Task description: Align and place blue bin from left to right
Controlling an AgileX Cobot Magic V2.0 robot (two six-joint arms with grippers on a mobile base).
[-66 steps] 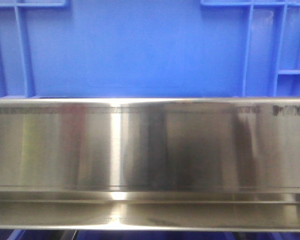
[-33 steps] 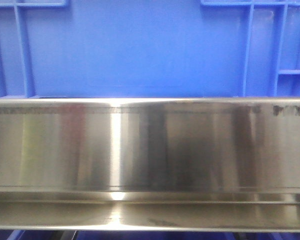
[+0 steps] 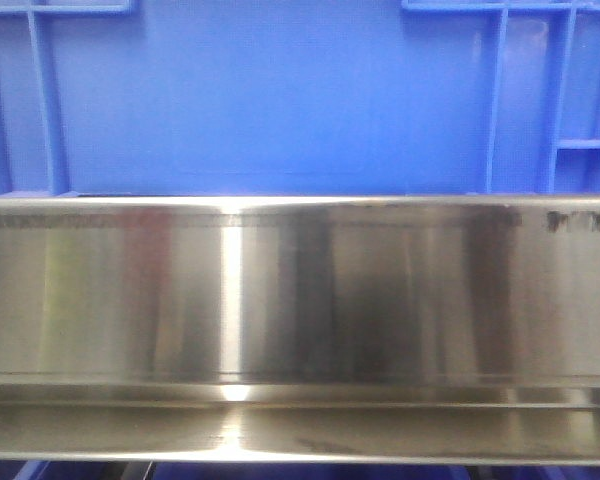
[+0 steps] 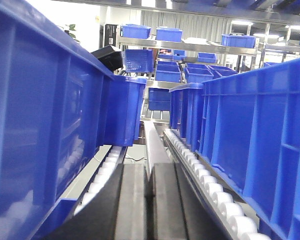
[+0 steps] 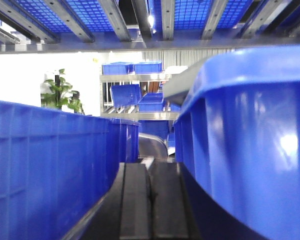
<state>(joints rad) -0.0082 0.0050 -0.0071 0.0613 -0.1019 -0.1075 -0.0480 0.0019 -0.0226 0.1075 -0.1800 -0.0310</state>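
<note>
blue bin [image 3: 280,100] sits square-on directly behind the steel rail [image 3: 300,300]; its bottom edge runs level along the rail top and its wall spans the full width, with ribbed corner frames at both ends; my read: the rail acts as front stop, so the bin is butted against it to line up

left gripper [image 4: 149,172]: fingers together, only a thin seam, nothing clamped; it points down a narrow lane between bin walls, beside a roller track [image 4: 205,182]; right gripper [image 5: 149,172]: same, fingers together and empty, in a gap between two blue walls; probably kept slim to fit these gaps and nudge walls sideways rather than grasp; can't tell which of those walls belongs to the task bin, nor where either gripper sits relative to the rail

surface: rail is polished stainless and very reflective; rollers mean low friction, so the bin should slide easily and could overshoot

room: warehouse racking, more blue bins on steel shelves [image 4: 190,47], mesh deck [image 5: 190,15] overhead, plant [image 5: 60,92] against a bright wall
</note>
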